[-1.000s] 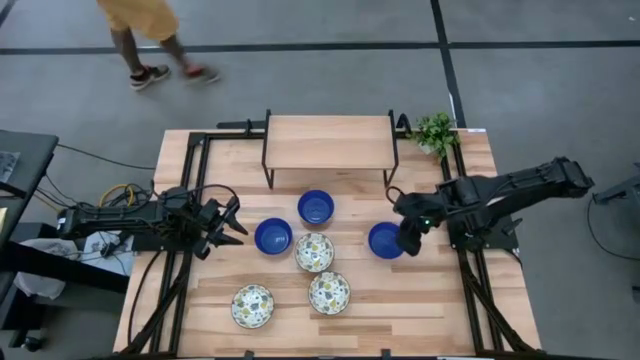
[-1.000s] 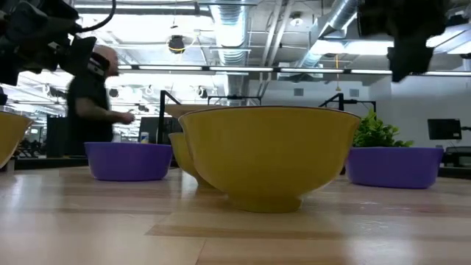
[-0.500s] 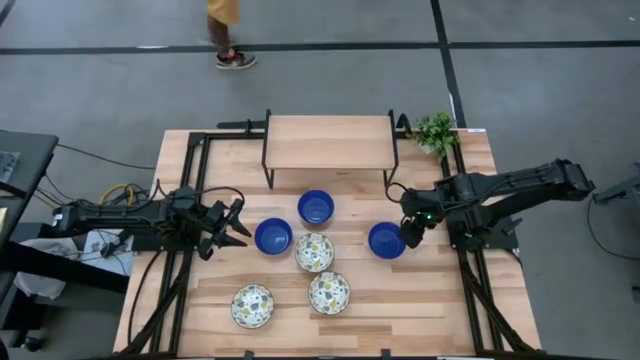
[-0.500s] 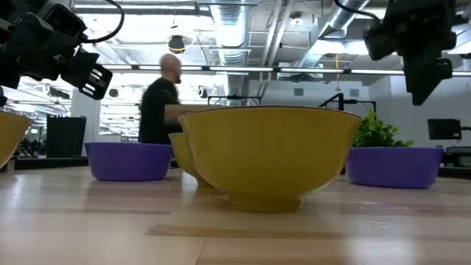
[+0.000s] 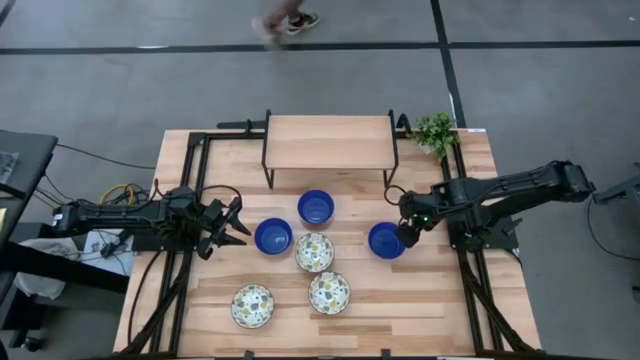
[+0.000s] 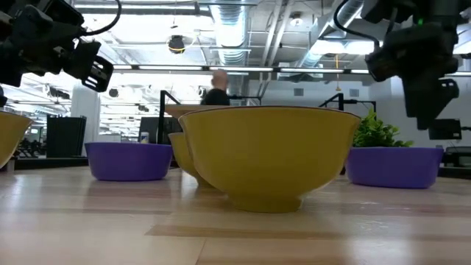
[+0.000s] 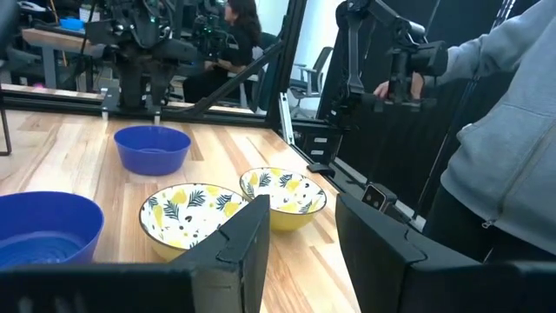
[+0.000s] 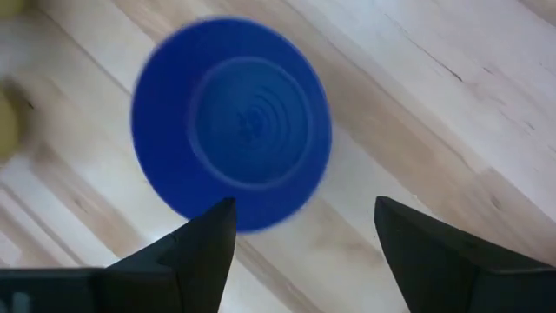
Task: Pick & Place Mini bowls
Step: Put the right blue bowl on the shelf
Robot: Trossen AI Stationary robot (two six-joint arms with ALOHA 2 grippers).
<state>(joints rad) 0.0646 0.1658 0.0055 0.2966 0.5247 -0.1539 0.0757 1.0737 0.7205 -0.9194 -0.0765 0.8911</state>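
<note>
The right gripper [image 5: 405, 233] hangs above the table [image 5: 470, 310] with its fingers spread wide, just over the outer rim of a blue bowl [image 5: 385, 240] that stands alone on the right half of the wood. In the right wrist view that blue bowl [image 8: 231, 123] lies straight below and slightly ahead of the two dark fingers [image 8: 198, 252], free of them, with bare planks showing in the gap between the fingers. In the low view the right gripper [image 6: 427, 110] is clearly raised above the bowl's rim [image 6: 395, 166], not touching it.

The left gripper [image 5: 232, 226] waits at the left side of the table, pointing toward the middle, its fingers parted by a moderate gap and holding nothing. A second blue bowl [image 5: 273, 236] sits near it, just ahead of its tips but apart from them. A third blue bowl [image 5: 316, 208] stands farther back, in front of the wooden shelf [image 5: 328, 142].

Three patterned bowls fill the middle and front: one [image 5: 314, 252] just beside the second blue bowl, one [image 5: 329, 293] in front of it, and one [image 5: 253, 305] toward the front left. All six bowls stand upright on the table, none on the shelf.

A small green plant [image 5: 435, 132] sits at the back right corner
</note>
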